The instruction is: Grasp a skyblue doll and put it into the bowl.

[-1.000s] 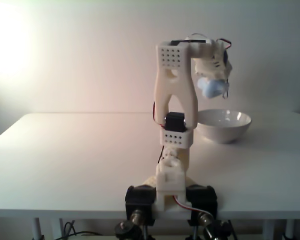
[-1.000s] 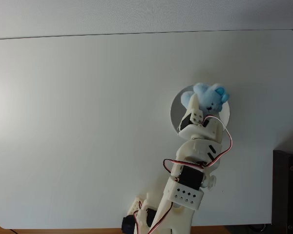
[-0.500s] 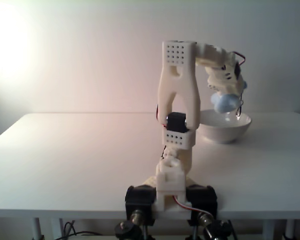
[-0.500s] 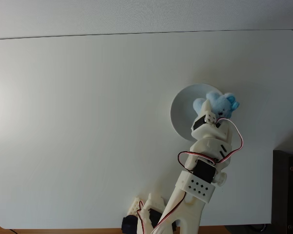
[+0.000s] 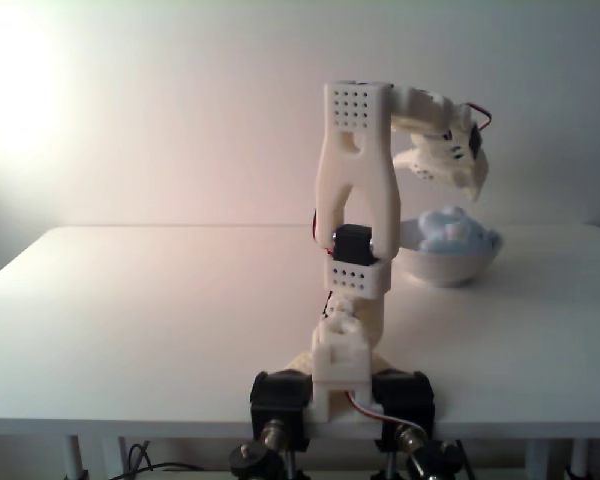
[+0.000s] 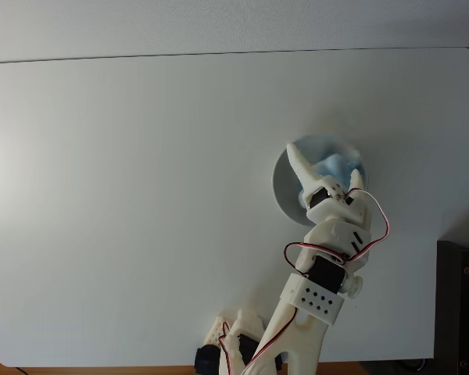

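No text, label, brand, number or sign can be read in either fixed view. The white arm, the bowl, the doll and the table carry no legible marking.

White printed arm [image 5: 356, 190], red-white cables [image 6: 373, 226]
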You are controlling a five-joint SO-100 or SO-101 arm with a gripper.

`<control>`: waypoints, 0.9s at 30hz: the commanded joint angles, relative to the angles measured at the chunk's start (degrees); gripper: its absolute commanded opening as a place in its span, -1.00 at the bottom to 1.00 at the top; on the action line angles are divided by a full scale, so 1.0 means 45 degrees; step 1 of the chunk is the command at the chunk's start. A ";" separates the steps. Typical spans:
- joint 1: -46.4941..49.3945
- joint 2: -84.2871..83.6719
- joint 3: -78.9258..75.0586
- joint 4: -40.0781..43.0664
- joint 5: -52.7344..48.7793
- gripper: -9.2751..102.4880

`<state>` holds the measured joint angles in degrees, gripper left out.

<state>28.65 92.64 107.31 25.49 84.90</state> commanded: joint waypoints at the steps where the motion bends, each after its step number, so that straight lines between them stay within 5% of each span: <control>1: 0.0020 0.0078 -0.0273 -0.0273 0.0059 0.62; 10: -0.0195 0.0332 -0.0293 -0.0273 0.0059 0.48; 21: -0.1719 0.2168 -0.0273 -0.0254 0.0000 -0.50; 27: -0.4355 0.4629 -0.0254 -0.0254 -0.0020 -0.84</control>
<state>12.74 107.05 107.31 24.96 84.90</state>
